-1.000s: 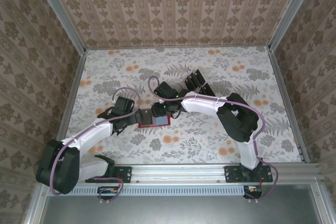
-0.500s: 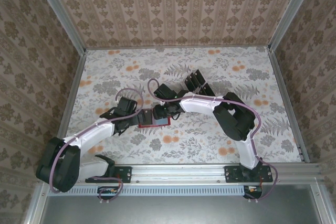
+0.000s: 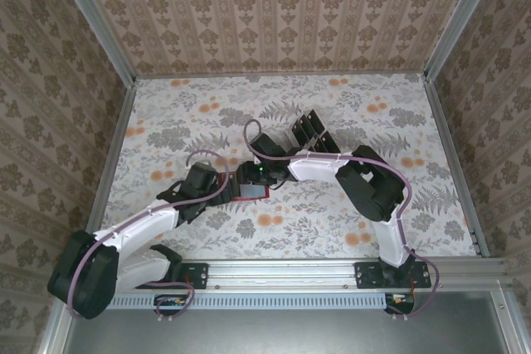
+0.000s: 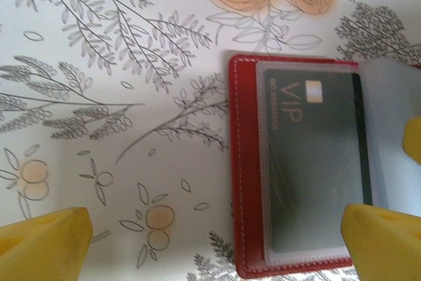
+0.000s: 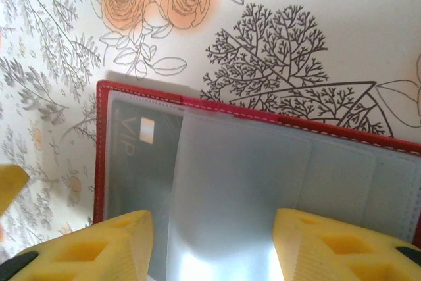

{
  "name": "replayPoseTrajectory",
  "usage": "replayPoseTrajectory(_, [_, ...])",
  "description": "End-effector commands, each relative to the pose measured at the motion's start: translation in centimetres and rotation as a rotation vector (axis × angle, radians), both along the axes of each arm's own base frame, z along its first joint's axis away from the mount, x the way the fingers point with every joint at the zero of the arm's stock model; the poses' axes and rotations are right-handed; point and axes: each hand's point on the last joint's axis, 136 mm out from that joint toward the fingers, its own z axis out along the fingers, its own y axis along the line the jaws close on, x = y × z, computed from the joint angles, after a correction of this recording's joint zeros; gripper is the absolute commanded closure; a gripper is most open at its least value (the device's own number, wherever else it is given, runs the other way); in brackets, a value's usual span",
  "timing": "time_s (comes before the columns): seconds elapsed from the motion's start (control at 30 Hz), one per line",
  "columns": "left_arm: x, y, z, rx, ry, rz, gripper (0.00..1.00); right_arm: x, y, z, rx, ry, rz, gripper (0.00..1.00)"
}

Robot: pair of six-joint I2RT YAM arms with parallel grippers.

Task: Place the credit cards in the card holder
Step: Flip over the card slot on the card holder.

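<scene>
Top camera looks down from 6 o'clock; both wrist cameras sit close, probably facing down, sharing the card holder (image 4: 247, 162).

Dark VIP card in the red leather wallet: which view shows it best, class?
Left wrist: the dark glossy VIP card lies nearly whole, lettering readable. Right wrist shows one end beside a frosted plastic sleeve. Top external: too small.

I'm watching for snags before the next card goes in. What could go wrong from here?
The clear sleeve sits loose between the fingers of the open right gripper; it could flop over the VIP card and cover the pockets. The open left gripper hangs close over the edge of the card holder; a low move could drag it askew.
</scene>
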Motion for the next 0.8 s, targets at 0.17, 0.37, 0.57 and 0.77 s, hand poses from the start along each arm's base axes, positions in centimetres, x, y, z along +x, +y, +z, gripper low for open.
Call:
replayPoseTrajectory(0.17, [-0.2, -2.0, 1.3, -0.076, -0.103, -0.038, 0.00, -0.2, -1.1, -1.1, 0.060, 0.092, -0.110, 0.46])
replayPoseTrajectory(0.37, [-0.2, -3.3, 2.1, -0.092, -0.153, -0.074, 0.00, 0.0, -1.2, -1.6, 0.110, 0.130, -0.153, 0.46])
replayPoseTrajectory(0.57, [0.2, -4.3, 2.2, -0.087, -0.166, -0.096, 0.00, 0.0, -1.2, -1.8, 0.138, 0.148, -0.172, 0.45])
replayPoseTrajectory(0.77, [1.1, -5.3, 2.1, -0.067, -0.172, -0.113, 0.00, -0.2, -1.2, -1.8, 0.141, 0.153, -0.173, 0.46])
